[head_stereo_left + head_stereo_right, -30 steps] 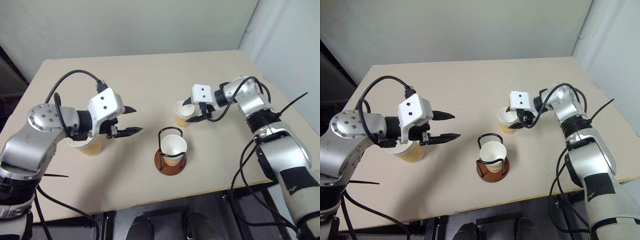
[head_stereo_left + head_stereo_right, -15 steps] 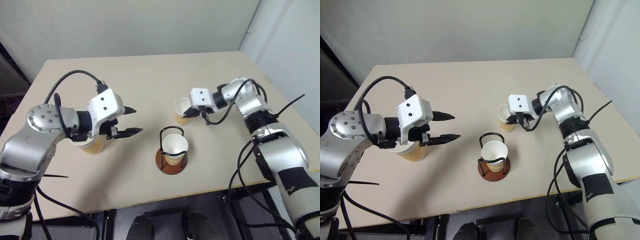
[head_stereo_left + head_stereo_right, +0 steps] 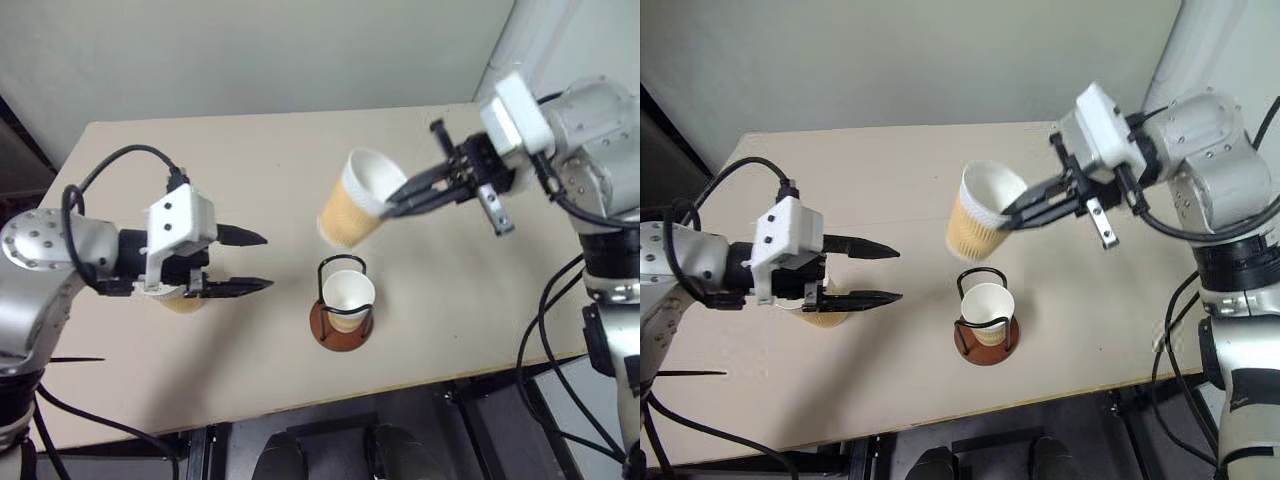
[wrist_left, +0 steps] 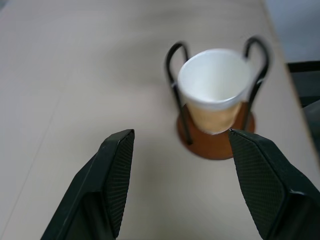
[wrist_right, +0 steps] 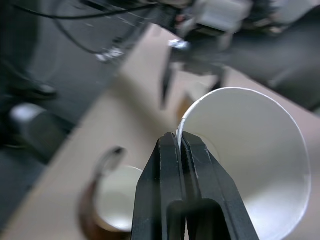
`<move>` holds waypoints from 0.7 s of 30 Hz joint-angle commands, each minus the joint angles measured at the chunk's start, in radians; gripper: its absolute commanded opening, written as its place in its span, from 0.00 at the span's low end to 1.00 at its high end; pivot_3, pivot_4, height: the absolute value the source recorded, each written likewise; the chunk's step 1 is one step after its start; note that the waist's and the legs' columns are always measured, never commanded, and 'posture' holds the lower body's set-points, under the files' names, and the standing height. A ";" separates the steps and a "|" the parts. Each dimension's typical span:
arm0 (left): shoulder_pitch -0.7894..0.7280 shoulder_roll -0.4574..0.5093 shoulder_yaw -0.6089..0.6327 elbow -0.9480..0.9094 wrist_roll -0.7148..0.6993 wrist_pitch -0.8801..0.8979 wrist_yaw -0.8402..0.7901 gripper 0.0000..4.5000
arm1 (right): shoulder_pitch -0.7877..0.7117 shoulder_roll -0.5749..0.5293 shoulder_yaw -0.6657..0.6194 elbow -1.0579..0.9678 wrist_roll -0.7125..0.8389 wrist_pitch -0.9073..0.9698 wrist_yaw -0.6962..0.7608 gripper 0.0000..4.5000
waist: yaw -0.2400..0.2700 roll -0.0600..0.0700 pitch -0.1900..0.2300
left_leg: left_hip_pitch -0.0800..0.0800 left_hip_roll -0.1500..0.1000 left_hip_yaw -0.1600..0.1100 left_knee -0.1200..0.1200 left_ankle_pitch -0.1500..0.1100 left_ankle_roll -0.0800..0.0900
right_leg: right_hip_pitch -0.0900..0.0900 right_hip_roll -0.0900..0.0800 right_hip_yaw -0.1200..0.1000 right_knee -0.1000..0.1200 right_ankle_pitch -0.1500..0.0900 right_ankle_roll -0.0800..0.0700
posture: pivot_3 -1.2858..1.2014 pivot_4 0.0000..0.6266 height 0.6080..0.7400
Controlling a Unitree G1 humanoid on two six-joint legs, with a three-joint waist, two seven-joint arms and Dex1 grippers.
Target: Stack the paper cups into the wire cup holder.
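The right gripper (image 3: 1008, 218) pinches a tilted cup (image 3: 978, 212) by its rim above the table (image 3: 300, 160), just beyond the holder (image 3: 342, 318) with one cup (image 3: 347, 296) inside, while the left gripper (image 3: 252, 262) stands open over a third cup (image 3: 180, 299).

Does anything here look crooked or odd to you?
Only the paper cup in the air: the right tool pinches its rim, so it hangs tilted above the wire cup holder. The cup in the holder stands upright, and nothing is spilled.

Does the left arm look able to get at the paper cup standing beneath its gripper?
Probably yes: the left gripper is open, and that cup stands free on the table.
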 commanded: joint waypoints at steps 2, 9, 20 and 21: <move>0.017 0.029 0.045 -0.018 -0.009 -0.010 -0.018 0.72 | 0.013 -0.009 0.017 -0.052 -0.016 -0.006 0.005 0.01 | -0.002 0.000 0.000 | 0.001 -0.002 0.000 0.000 0.001 0.001 | 0.000 -0.001 0.001 0.000 0.001 -0.001 | 0.52 0.24 1.00; 0.045 0.031 0.057 -0.053 -0.015 0.015 0.014 0.72 | 0.074 0.010 0.101 -0.019 -0.158 -0.118 0.005 0.01 | -0.003 0.000 0.000 | 0.002 -0.002 -0.001 0.000 0.002 0.004 | 0.001 -0.005 0.001 0.000 0.003 -0.005 | 0.52 0.24 1.00; 0.091 0.045 0.106 -0.087 -0.029 0.043 0.031 0.72 | 0.080 0.005 0.152 0.008 -0.189 -0.185 0.005 0.01 | -0.003 0.000 0.000 | 0.000 -0.002 -0.001 -0.001 -0.002 0.010 | -0.002 -0.005 0.001 0.001 0.003 -0.004 | 0.52 0.24 1.00; 0.094 0.046 0.109 -0.089 -0.030 0.044 0.032 0.72 | 0.082 0.004 0.159 0.005 -0.191 -0.183 0.005 0.01 | -0.003 0.000 0.000 | 0.000 -0.002 -0.001 0.000 -0.002 0.010 | -0.002 -0.005 0.001 0.001 0.003 -0.004 | 0.52 0.24 1.00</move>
